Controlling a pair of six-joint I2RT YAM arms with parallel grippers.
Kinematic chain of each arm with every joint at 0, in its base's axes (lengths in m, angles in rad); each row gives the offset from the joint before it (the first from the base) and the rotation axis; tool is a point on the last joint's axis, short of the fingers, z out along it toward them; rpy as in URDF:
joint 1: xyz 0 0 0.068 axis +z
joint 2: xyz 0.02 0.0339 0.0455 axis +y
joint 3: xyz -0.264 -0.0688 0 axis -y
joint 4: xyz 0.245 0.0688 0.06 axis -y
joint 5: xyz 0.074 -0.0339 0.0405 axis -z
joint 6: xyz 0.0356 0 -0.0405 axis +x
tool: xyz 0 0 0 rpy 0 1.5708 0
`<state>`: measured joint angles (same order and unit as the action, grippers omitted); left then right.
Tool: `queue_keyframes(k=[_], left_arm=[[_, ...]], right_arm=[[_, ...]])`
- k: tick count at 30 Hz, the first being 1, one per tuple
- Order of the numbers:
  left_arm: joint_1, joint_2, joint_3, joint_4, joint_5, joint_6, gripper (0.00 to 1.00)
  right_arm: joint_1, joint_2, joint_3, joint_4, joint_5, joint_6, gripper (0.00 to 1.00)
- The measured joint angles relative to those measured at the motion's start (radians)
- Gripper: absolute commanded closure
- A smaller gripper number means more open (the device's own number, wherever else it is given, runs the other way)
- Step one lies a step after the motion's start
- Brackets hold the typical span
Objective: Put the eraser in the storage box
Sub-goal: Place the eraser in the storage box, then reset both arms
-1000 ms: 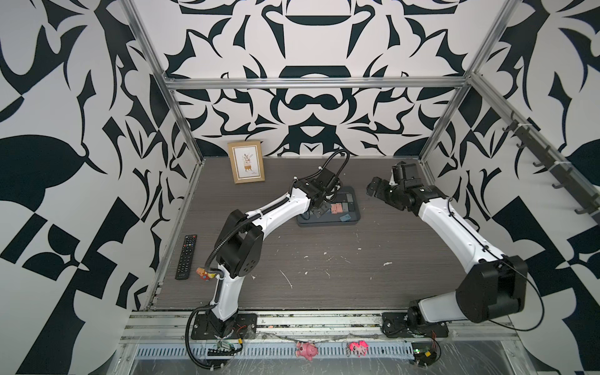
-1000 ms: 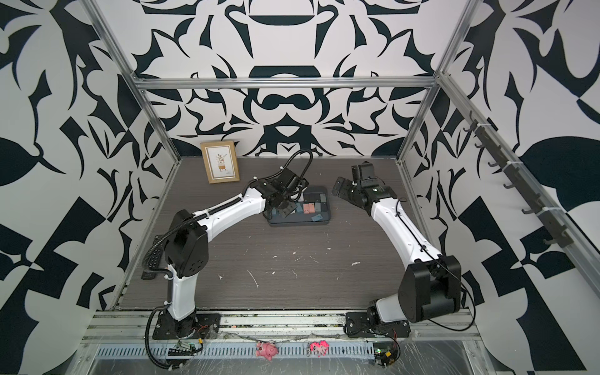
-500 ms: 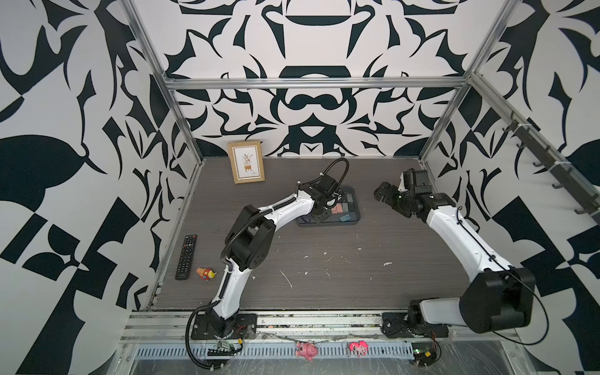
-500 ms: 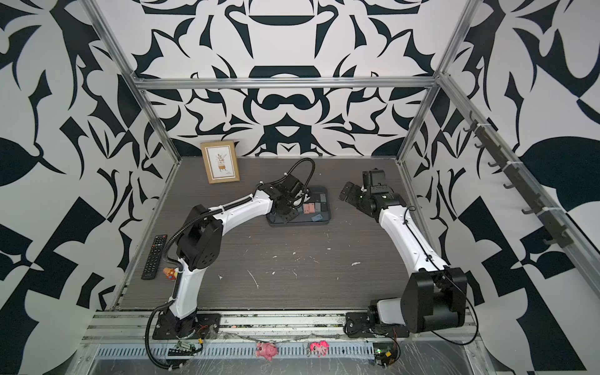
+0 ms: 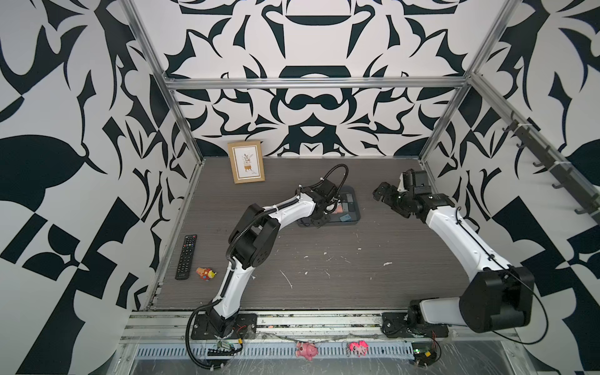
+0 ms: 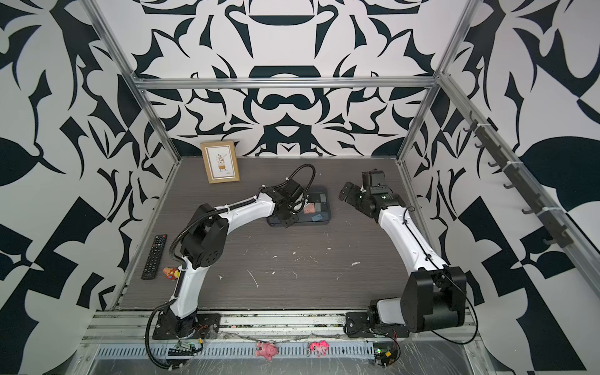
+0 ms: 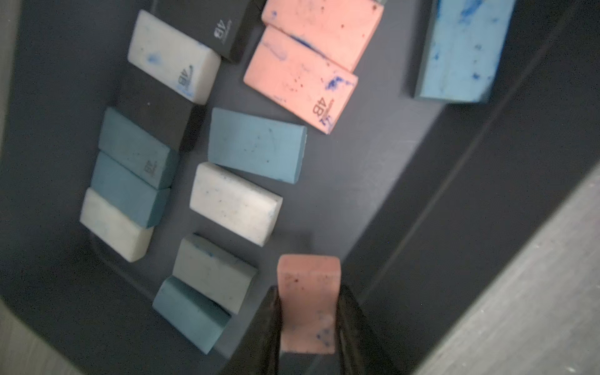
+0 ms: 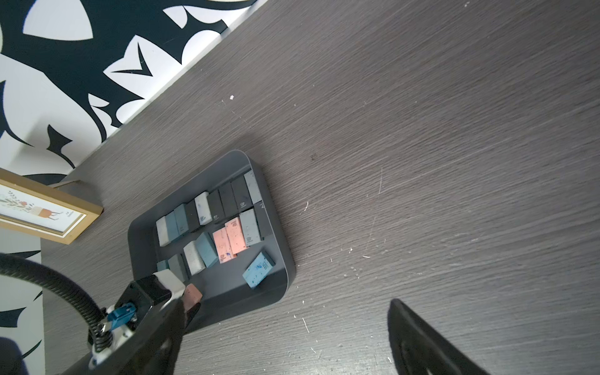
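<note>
at the 9 o'clock edge of the surface (image 5: 324, 285) lies a black remote (image 5: 186, 257), with a small orange toy (image 5: 206, 273) just beside it at its 4 o'clock. a wooden picture frame (image 5: 246, 161) stands against the back wall at 11 o'clock. the left arm (image 5: 282, 214) stretches toward 1 to 2 o'clock, and the left pincer (image 7: 309, 292) sits over the 7 o'clock corner of the grey storage box (image 8: 141, 240). its black fingers (image 7: 266, 324) close on both sides of the pink eraser (image 7: 306, 276), held on end inside the box; whether it touches the floor i cannot tell. other erasers (image 7: 256, 144), blue, white, black and pink, lie flat in the box. at the box's 3 o'clock, apart from it, the right pincer (image 5: 380, 192) hangs spread wide, holding nothing.
</note>
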<state>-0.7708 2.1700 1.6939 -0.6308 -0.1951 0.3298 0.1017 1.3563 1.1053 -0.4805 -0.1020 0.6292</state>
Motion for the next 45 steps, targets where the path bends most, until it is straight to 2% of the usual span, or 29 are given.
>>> queue_keyframes(k=[5,11,13,16,24,27,30,33,38,41,45], left_arm=[[0.001,0.000,0.002,0.007,-0.007,0.004,0.47],[0.003,0.000,0.006,0.014,-0.020,0.000,0.34],[0.003,-0.005,0.010,0.015,-0.021,-0.004,0.24],[0.003,-0.038,0.009,0.024,-0.021,-0.016,0.00],[0.030,-0.254,0.008,0.076,-0.002,-0.087,0.01],[0.074,-0.378,-0.058,0.146,0.007,-0.138,0.01],[0.175,-0.533,-0.198,0.235,0.012,-0.219,0.01],[0.348,-0.676,-0.377,0.325,-0.016,-0.326,0.01],[0.615,-0.809,-0.698,0.427,-0.202,-0.481,0.01],[0.672,-0.822,-0.861,0.492,-0.282,-0.514,0.01],[0.701,-0.792,-0.995,0.610,-0.326,-0.528,0.01]], right_arm=[[0.000,0.000,0.000,0.000,-0.003,0.000,0.01],[0.000,0.000,0.000,0.000,-0.003,-0.001,0.01],[-0.001,0.000,0.004,-0.004,-0.002,-0.007,0.01],[-0.005,0.000,0.024,-0.021,0.006,-0.027,0.01],[-0.072,-0.001,0.053,-0.029,0.056,-0.083,0.01],[-0.092,-0.006,0.048,-0.027,0.126,-0.113,0.01],[-0.099,-0.036,-0.017,0.031,0.232,-0.157,0.01],[-0.100,-0.076,-0.149,0.136,0.325,-0.209,0.01],[-0.100,-0.089,-0.388,0.347,0.408,-0.304,0.01],[-0.100,-0.068,-0.477,0.465,0.422,-0.359,0.01],[-0.100,-0.040,-0.566,0.630,0.429,-0.418,0.01]])
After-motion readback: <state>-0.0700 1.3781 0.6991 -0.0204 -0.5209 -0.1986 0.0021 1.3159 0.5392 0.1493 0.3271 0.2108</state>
